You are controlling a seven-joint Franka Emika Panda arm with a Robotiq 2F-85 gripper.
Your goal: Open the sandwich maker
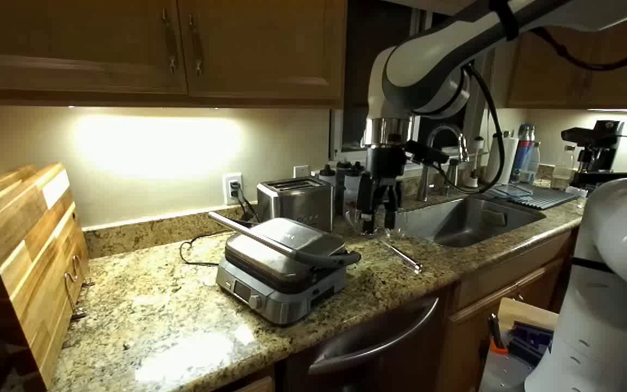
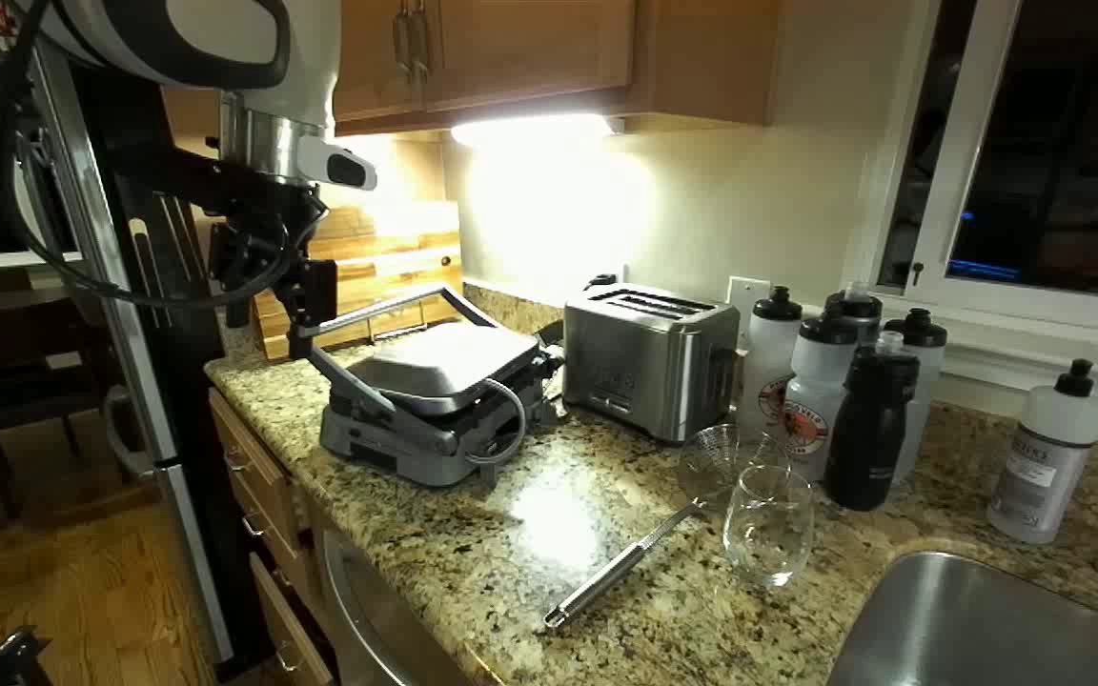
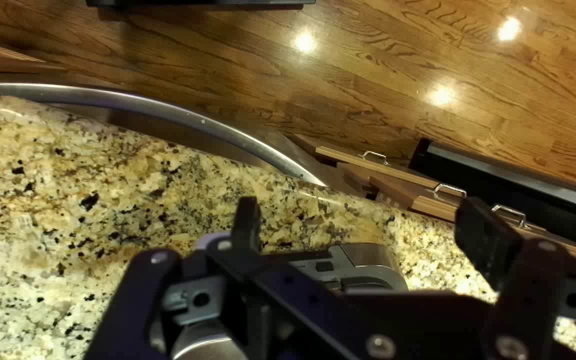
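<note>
The silver-grey sandwich maker stands on the granite counter in both exterior views (image 1: 286,272) (image 2: 444,381). Its lid (image 1: 286,237) lies down over the base, and its bar handle (image 1: 253,234) is raised above the lid. The handle also shows in an exterior view (image 2: 382,310). A corner of the machine shows in the wrist view (image 3: 368,262), partly hidden by my fingers. My gripper (image 3: 368,222) is open and empty, fingers wide apart. It hangs fingers down beside the machine in an exterior view (image 1: 380,218). In an exterior view the gripper (image 2: 271,324) overlaps the handle's near end; contact cannot be told.
A steel toaster (image 2: 649,372) stands close behind the machine. A strainer (image 2: 606,576), a clear glass (image 2: 766,538) and several bottles (image 2: 806,391) stand nearby, before the sink (image 1: 474,239). Wooden boards (image 1: 30,245) lean at the far end. A curved appliance handle (image 3: 168,117) runs below the counter edge.
</note>
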